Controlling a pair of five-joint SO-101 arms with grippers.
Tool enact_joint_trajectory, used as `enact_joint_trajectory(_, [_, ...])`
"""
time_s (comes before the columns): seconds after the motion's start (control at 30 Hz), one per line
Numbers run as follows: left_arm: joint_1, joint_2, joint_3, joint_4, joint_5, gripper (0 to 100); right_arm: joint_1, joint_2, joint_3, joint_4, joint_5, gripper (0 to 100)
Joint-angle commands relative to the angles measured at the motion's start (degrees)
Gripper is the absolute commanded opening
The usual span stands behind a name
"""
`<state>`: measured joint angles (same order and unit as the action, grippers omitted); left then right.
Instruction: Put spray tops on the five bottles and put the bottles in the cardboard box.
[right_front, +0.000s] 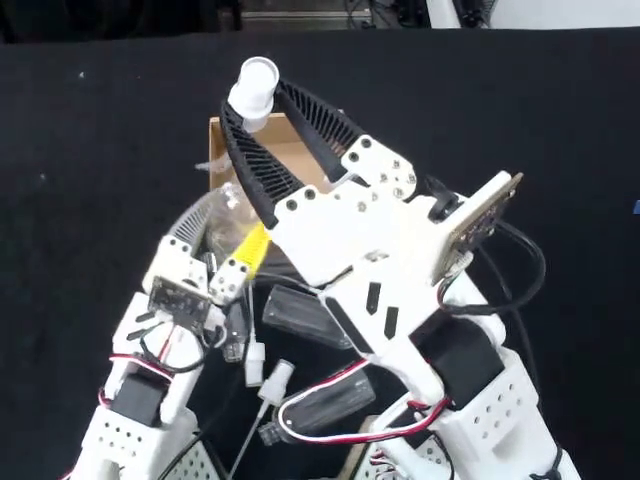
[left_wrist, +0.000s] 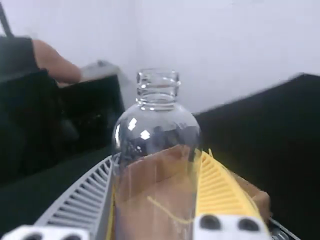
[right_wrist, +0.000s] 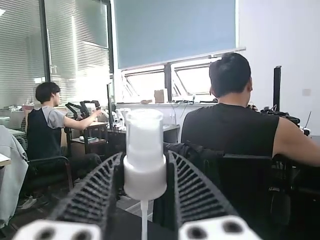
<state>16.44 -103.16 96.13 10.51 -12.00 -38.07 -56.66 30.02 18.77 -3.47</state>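
grip is closed on both arms. the right gripper (right_wrist: 145, 167) is clenched on a white spray top (right_wrist: 144, 150). its ribbed black fingers (right_wrist: 92, 195) sit either side of the collar, with the nozzle up and the thin tube (right_wrist: 144, 220) hanging below. in the high view that top (right_front: 255, 85) is held up over the far side of the box (right_front: 300, 150).

the left gripper (left_wrist: 156, 170) grasps a clear bottle (left_wrist: 157, 135) by its body, one grey finger and one yellow. the open threaded neck points away from the wrist. from above, the bottle (right_front: 225, 205) is at the box's near left corner.

the top looks like light, hard plastic, and the collar is probably the soundest hold. the tube seems thin and bendy, so it would have to go straight into the neck. the bottle looks empty, light, smooth and likely slippery, so a hard squeeze at mid-body might dent it or let it turn.

more bottles (right_front: 305, 315) and loose tops (right_front: 262, 368) lie on the table (right_front: 80, 150) near the arm bases.

no label, brand or writing can be read on bottle, top or box.
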Motion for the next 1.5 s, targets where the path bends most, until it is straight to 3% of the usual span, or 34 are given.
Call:
enact_joint_trajectory(0.0, [4.18,-1.32,1.27,-1.05,0.35,3,-0.44,-1.19,-0.57,0.09,0.0,1.1])
enact_joint_trajectory(0.13, [8.22,-1.23,1.27,-1.14,0.7,3,-0.35,-1.19,-0.57,0.26,0.09,1.1])
enact_joint_trajectory(0.27, [11.74,-1.32,1.27,4.22,0.26,3,-0.26,-1.98,-2.95,3.96,0.09,1.1])
enact_joint_trajectory(0.37, [7.78,-1.32,1.27,-0.62,0.26,3,-0.26,-3.65,-5.23,8.18,0.09,1.1])
enact_joint_trajectory(0.5, [-4.53,-1.32,1.27,-8.7,0.62,3,-0.44,-4.88,-5.85,10.11,0.18,1.1])
enact_joint_trajectory(0.63, [-8.92,-1.23,1.27,-9.58,0.35,3,-0.35,-3.21,-5.85,7.82,0.18,1.1])
enact_joint_trajectory(1.47, [-9.8,-1.32,1.27,-12.57,0.7,3,-0.26,-1.45,-4.09,-1.05,-0.18,1.1])
